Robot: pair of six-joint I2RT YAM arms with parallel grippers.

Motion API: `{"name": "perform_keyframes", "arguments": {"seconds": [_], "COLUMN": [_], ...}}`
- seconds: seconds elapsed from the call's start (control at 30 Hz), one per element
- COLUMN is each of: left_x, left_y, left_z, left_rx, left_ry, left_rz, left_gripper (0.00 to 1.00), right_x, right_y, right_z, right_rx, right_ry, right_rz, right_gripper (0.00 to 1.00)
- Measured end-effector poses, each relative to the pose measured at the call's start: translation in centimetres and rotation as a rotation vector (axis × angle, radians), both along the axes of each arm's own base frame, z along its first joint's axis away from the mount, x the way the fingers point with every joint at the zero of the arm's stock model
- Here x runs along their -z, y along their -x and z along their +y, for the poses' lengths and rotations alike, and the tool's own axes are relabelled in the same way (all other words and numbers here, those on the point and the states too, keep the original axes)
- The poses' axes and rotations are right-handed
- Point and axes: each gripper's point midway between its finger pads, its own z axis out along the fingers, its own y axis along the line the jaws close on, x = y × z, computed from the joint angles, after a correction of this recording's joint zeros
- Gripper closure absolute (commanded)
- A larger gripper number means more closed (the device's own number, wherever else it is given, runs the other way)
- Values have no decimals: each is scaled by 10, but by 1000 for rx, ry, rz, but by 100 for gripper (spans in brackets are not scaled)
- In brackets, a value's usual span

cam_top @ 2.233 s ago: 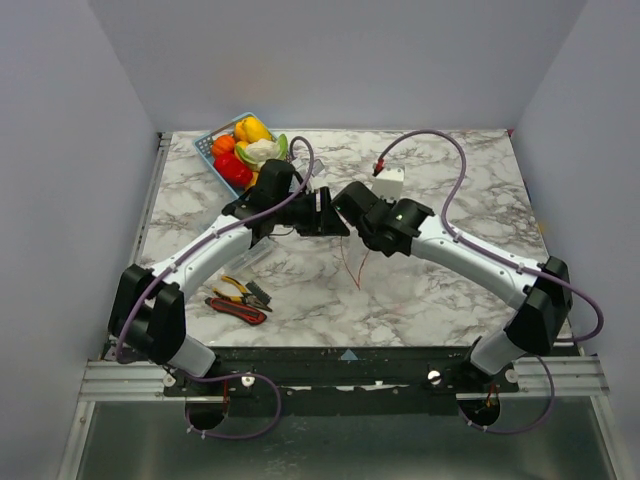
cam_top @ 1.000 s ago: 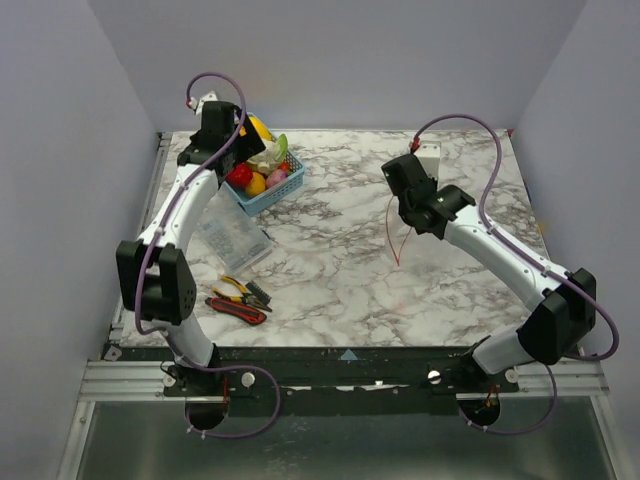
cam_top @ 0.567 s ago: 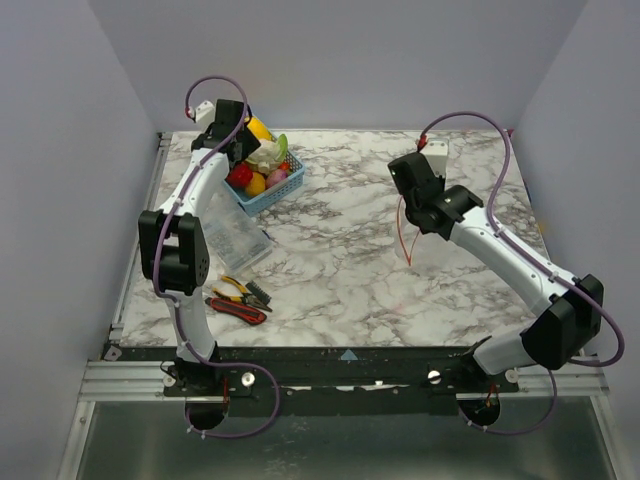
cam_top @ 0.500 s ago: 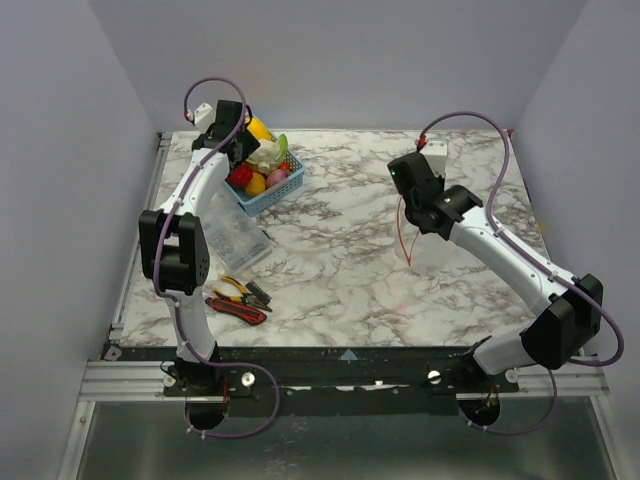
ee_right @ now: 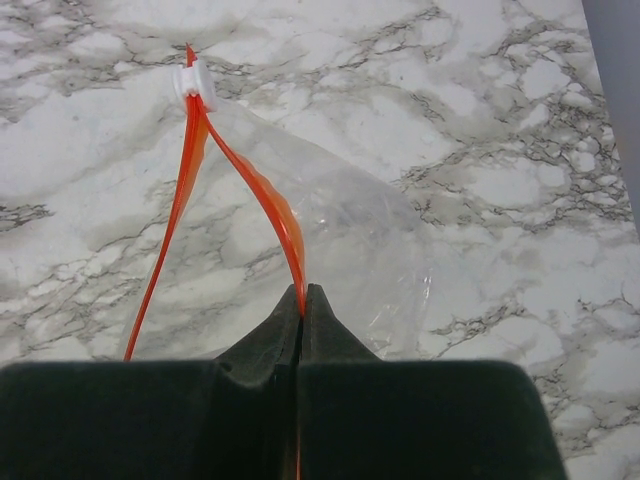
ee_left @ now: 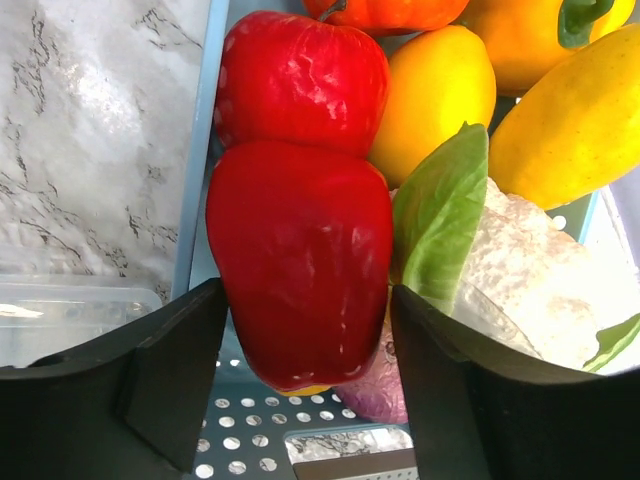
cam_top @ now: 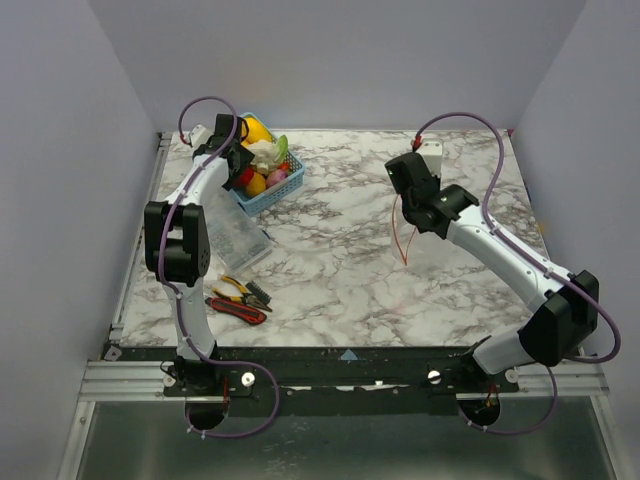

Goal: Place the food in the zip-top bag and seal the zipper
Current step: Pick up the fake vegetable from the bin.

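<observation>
Left gripper [ee_left: 305, 340] wide, straddled red pepper [ee_left: 300, 250] inside basket [ee_left: 200, 130]. Right gripper [ee_right: 302, 300] pinched zipper [ee_right: 262, 195]; zip-top bag [ee_right: 370, 250] hung well right of basket. Risk: glossy pepper could squirt free; single-lip pinch could slip, dropping bag.

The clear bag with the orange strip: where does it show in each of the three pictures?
Top external: right of centre, the zip-top bag held by the right end effector.
Left wrist: not in it.
Right wrist: centre, its zipper pinched by that end effector.
Shared landmark: the marble table, in all three.
</observation>
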Motion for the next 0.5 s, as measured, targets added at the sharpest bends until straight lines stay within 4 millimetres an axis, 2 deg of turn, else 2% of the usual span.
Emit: {"name": "perform_keyframes", "arguments": {"seconds": [0.07,0.13,0.23,0.4,0.5], "left_x": [2,2,1,2,-7], "left_y": [0,-1,-2,4,14], "left_z": [0,-1,-1,0,1], "left_rx": [-1,0,1,5,26], "left_ry": [4,6,7,-3,-16], "left_rz": [-1,-5,-8,-4,-6], "left_gripper": [44,58,70,74,78], "right_x": [1,4,8,9,9], "right_y": [-1,-1,-2,-2,-1], "right_z": [1,3,5,6,7], "right_rx": [-4,-9,-16,-19,-29], "right_ry": [-3,-5,-5,-4,-5], "right_rz": [2,11,24,27,31], "right_gripper": [100,100,100,100,100]}}
